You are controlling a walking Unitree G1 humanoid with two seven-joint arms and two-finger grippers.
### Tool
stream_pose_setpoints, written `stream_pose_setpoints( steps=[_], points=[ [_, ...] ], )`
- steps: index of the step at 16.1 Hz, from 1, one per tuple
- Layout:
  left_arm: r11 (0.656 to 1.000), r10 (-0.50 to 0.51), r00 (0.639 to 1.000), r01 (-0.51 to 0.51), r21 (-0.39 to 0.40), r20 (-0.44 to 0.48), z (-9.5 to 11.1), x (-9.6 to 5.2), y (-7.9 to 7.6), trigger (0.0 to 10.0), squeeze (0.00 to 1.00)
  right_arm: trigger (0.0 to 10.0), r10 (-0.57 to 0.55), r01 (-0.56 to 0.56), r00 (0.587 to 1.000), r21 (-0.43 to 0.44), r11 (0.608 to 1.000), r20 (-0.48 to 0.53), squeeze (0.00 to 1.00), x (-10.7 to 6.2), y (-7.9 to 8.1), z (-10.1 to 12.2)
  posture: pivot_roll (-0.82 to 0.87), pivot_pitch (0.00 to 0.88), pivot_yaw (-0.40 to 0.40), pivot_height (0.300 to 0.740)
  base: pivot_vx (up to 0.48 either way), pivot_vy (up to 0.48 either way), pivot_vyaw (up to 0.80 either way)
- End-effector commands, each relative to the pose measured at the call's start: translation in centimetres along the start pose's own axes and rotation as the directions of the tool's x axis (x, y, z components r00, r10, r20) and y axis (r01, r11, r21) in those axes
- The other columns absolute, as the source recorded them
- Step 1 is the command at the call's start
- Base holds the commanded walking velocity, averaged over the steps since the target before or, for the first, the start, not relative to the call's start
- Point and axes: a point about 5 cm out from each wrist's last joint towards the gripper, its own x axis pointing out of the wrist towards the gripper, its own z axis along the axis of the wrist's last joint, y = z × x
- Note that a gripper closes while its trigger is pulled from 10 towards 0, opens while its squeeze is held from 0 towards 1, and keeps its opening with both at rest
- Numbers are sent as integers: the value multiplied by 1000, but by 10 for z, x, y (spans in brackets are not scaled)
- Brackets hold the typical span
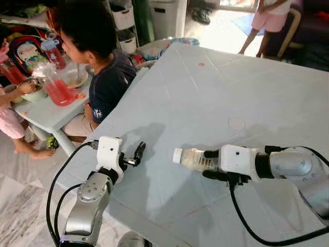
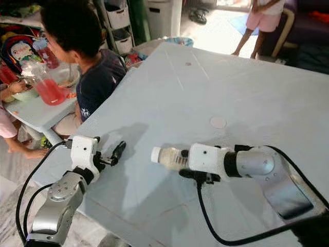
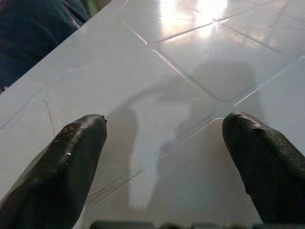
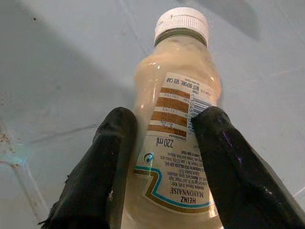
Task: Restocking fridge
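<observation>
Gripping a mayonnaise bottle [image 4: 177,138] sideways, the right gripper [image 1: 209,164] holds it just above the pale blue table [image 1: 216,87].

Its black fingers [image 4: 100,171] clamp the labelled body, white cap pointing toward the left gripper [image 1: 138,154], which hovers spread and unladen near the table's edge. A seated person [image 1: 97,62] eats at a small table [image 1: 43,116] beyond.

Right arm extended across from the right, forearm roughly level; right gripper [image 1: 208,164] clamped on the mayonnaise bottle [image 4: 177,114], one black finger [image 4: 97,167] on each side of its body. Left arm bent upward at the lower left; left gripper [image 3: 164,143] spread wide, holding nothing.
</observation>
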Motion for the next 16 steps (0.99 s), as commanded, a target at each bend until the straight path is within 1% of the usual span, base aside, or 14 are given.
stream_pose_setpoints(
  steps=[1, 2, 3, 5, 6, 7, 8, 9, 11, 12, 13, 14, 15, 16],
  points=[
    [1000, -15, 1000, 15, 1, -4, 1, -1, -1, 10000, 0, 10000, 200, -174, 971, 179, 968, -135, 992, 16, 32, -41, -43, 104, 69, 740, 0, 0, 0],
    [1000, -15, 1000, 15, 2, -3, 2, 0, -1, 10000, 0, 10000, 223, -201, 965, 151, 968, -141, 1000, 15, 34, -43, -43, 104, 68, 740, 0, 0, 0],
    [1000, -13, 1000, 13, 3, -3, 2, 0, 0, 10000, 0, 10000, 218, -199, 964, 136, 971, -149, 1000, 15, 34, -45, -46, 104, 70, 740, 0, 0, 0],
    [1000, -14, 1000, 14, 4, -3, 2, 0, 0, 10000, 0, 10000, 243, -224, 957, 128, 966, -157, 1000, 14, 36, -47, -48, 103, 70, 740, 0, 0, 0],
    [1000, -18, 1000, 18, 5, -4, 1, 1, -1, 10000, 0, 10000, 265, -248, 948, 112, 962, -176, 514, 15, 40, -52, -49, 103, 72, 740, 0, 0, 0],
    [1000, -26, 1000, 27, 4, -6, 1, 1, -3, 10000, 0, 10000, 312, -301, 929, 84, 950, -200, 0, 20, 51, -57, -48, 103, 72, 740, 0, 0, 0],
    [1000, -30, 1000, 30, 4, -8, 1, 1, -4, 10000, 0, 4235, 318, -309, 926, 73, 948, -202, 0, 24, 55, -58, -45, 104, 72, 740, 0, 0, 0],
    [999, -34, 999, 35, 4, -9, 2, 1, -4, 10000, 0, 0, 299, -297, 935, 37, 954, -192, 0, 30, 59, -60, -38, 103, 71, 740, 0, 0, 0],
    [1000, -24, 1000, 24, -17, -16, 1, 0, -3, 10000, 0, 0, 138, -136, 980, 20, 990, -146, 0, 40, 49, -57, -35, 104, 72, 740, 0, 0, 0],
    [998, -7, 1000, 6, -57, -21, 1, 0, 0, 10000, 0, 0, 22, -19, 994, 35, 999, -103, 0, 45, 40, -54, -37, 106, 73, 740, 0, 0, 0],
    [996, 2, 1000, -4, -88, -24, 1, 0, 1, 10000, 0, 0, -58, 63, 995, 65, 996, -76, 0, 48, 33, -52, -39, 106, 74, 740, 0, 0, 0],
    [992, 17, 1000, -19, -124, -18, 3, 3, 3, 10000, 0, 0, -225, 225, 974, 85, 971, -18, 0, 52, 19, -45, -42, 104, 77, 740, 0, 0, 0],
    [990, 22, 1000, -24, -141, -14, 4, 4, 4, 10000, 0, 0, -280, 279, 960, 108, 954, -3, 0, 54, 15, -43, -42, 103, 78, 740, 0, 0, 0],
    [984, 27, 1000, -26, -174, 1, 9, 7, 5, 10000, 0, 0, -400, 394, 916, 121, 911, 32, 0, 59, 7, -36, -40, 101, 81, 740, 0, 0, 0]
  ],
)
